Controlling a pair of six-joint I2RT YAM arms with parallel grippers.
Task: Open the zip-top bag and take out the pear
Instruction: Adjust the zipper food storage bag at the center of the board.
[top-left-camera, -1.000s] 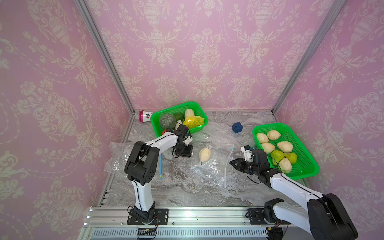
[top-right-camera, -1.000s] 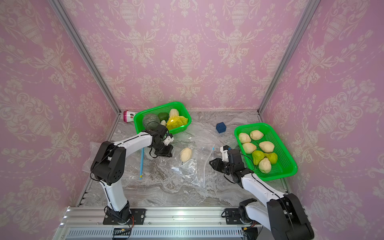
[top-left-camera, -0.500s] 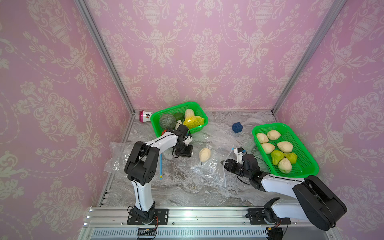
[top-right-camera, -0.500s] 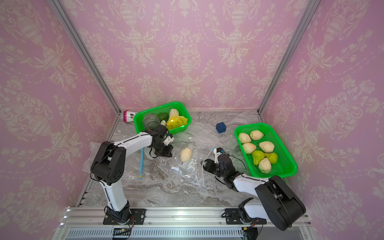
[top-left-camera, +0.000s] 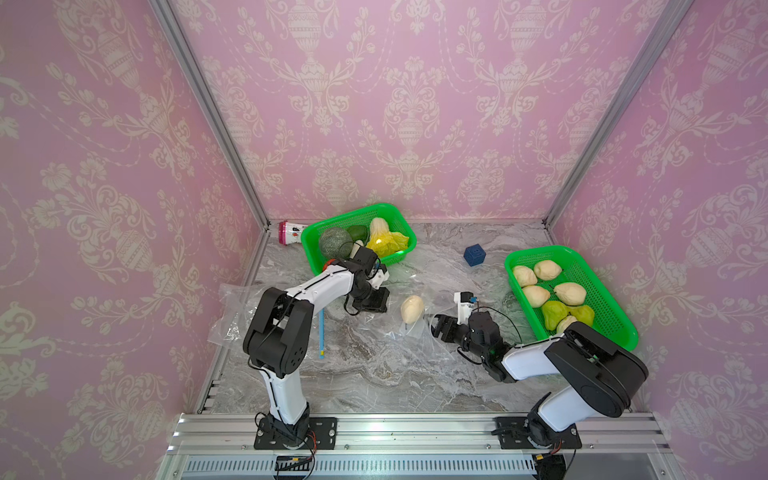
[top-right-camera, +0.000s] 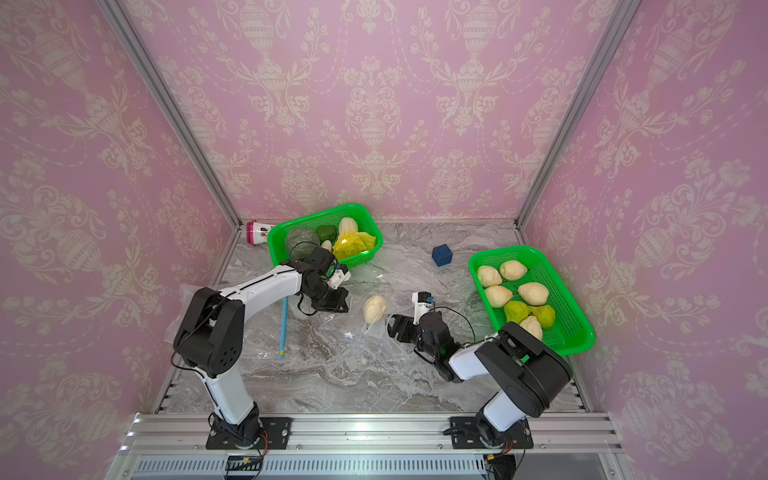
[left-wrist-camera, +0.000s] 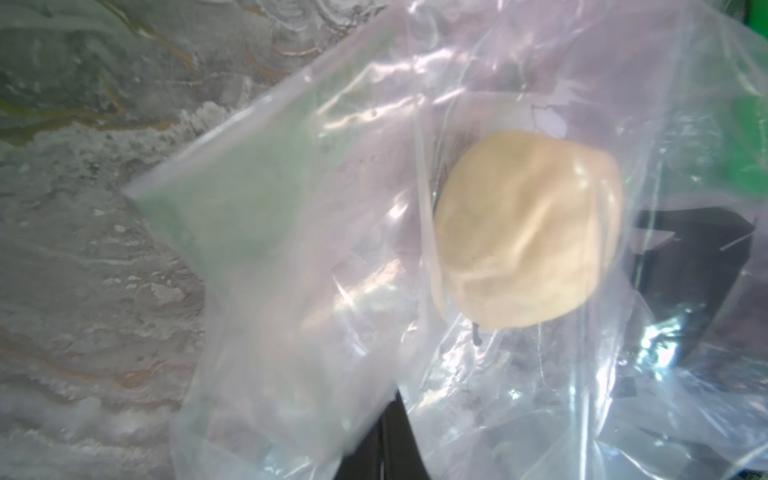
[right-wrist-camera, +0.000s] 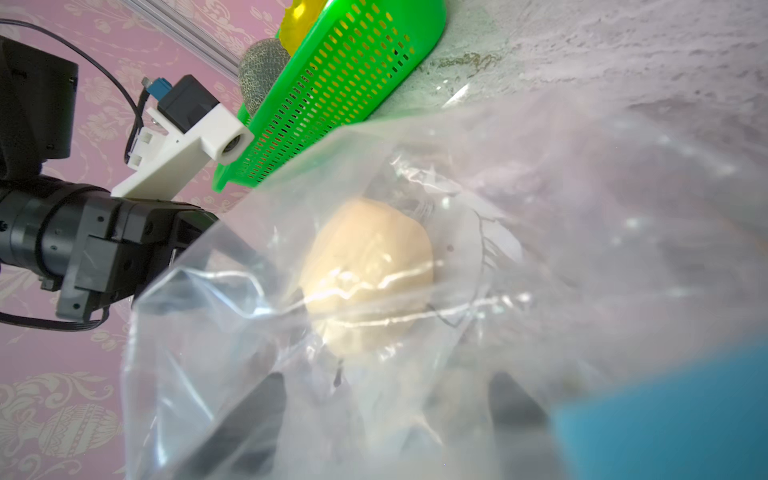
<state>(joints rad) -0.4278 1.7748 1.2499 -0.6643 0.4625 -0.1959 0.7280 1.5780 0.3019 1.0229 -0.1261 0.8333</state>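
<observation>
A pale yellow pear (top-left-camera: 412, 308) (top-right-camera: 375, 308) lies inside the clear zip-top bag (top-left-camera: 390, 336) at the table's middle. My left gripper (top-left-camera: 371, 300) is on the pear's left, shut on the bag's edge. In the left wrist view its dark jaws meet under the film (left-wrist-camera: 390, 440), with the pear (left-wrist-camera: 528, 228) beyond them. My right gripper (top-left-camera: 436, 326) stands open just right of the pear. In the right wrist view its two fingers (right-wrist-camera: 257, 415) show blurred through the film, spread either side of the pear (right-wrist-camera: 368, 274), apart from it.
A green basket (top-left-camera: 309, 249) of vegetables stands at the back left, and another green basket (top-left-camera: 623, 332) with several pears at the right. A blue cube (top-left-camera: 474, 254) sits between them. A blue strip (top-left-camera: 321, 332) and another clear bag (top-left-camera: 232, 307) lie at the left.
My right gripper has moved left from beside the pear basket up to the bag and has opened. The left arm and the pear have stayed put.
</observation>
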